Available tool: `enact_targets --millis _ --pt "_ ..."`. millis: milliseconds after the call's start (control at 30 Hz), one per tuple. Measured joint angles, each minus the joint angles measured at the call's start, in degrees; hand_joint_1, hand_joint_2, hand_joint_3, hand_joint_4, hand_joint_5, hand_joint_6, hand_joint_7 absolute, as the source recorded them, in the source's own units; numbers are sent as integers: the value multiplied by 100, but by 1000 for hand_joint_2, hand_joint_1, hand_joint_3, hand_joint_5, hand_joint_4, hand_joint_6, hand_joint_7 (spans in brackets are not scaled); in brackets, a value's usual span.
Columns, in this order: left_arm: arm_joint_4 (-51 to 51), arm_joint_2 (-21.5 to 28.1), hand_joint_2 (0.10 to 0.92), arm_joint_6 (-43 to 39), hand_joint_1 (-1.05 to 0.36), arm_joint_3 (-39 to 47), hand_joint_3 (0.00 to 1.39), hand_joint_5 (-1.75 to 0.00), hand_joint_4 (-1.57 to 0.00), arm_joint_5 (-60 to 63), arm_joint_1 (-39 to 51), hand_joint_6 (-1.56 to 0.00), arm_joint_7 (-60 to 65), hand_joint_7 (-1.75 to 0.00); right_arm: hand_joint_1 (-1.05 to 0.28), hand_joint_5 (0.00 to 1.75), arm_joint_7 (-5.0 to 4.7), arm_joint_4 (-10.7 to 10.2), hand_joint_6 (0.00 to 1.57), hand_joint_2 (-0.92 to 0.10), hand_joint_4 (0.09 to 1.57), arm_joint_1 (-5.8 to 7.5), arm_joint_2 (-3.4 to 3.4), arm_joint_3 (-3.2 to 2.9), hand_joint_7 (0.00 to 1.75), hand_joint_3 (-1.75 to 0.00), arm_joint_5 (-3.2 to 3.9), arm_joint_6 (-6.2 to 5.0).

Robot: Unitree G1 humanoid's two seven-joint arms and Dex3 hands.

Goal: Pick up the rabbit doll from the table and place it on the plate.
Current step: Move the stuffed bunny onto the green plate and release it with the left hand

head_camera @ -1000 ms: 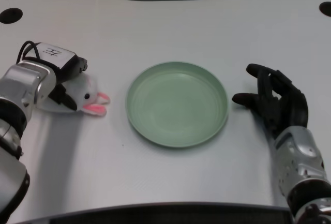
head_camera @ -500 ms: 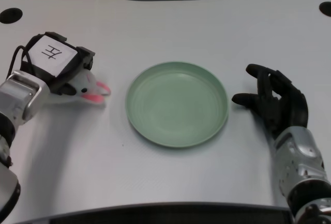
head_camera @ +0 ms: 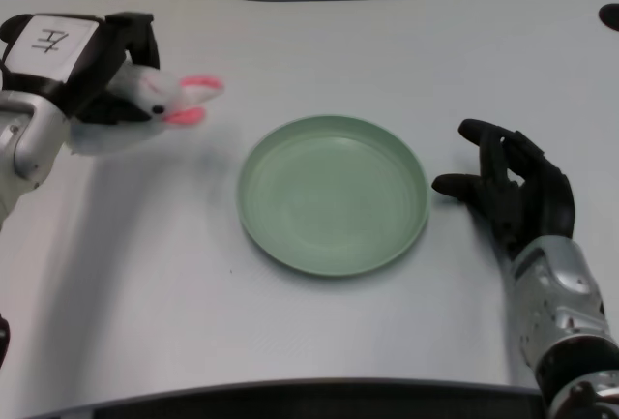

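My left hand [head_camera: 82, 61] grips the white rabbit doll [head_camera: 145, 100] and holds it in the air at the upper left, well above the table. The doll's pink ears [head_camera: 191, 100] point right, toward the green plate [head_camera: 334, 194]. The plate sits in the middle of the table with nothing on it, to the right of and below the doll in the picture. Part of the doll's body is hidden behind my fingers and the white-labelled back of the hand.
My right hand [head_camera: 513, 192] rests on the table just right of the plate's rim. Round dark holes [head_camera: 609, 15] mark the table's far corners. The white table [head_camera: 309, 322] stretches in front of the plate to a dark near edge.
My left hand closed on the rabbit doll, lifted it off the table and carried it upward and slightly right. The plate and the right hand have not moved.
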Motion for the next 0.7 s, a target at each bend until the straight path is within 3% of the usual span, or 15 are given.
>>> enact_targets --millis 133,300,700 --pt "-255 -76 865 -88 -130 22 64 -1746 -887 -10 -67 -654 -192 -1746 -386 1193 6 0 633 -921 689 0 11 -10 793 -403 11 0" --pt "-482 -339 858 -218 -141 -64 62 -1746 -916 92 -132 -661 -334 -1746 -396 1178 34 0 637 -921 691 0 15 -25 787 -387 78 0" --pt "-373 -1595 879 -260 -148 -438 81 -1746 -1017 418 -512 -729 -319 -1746 -382 1174 42 24 637 -921 700 -1 10 -28 778 -403 139 1"
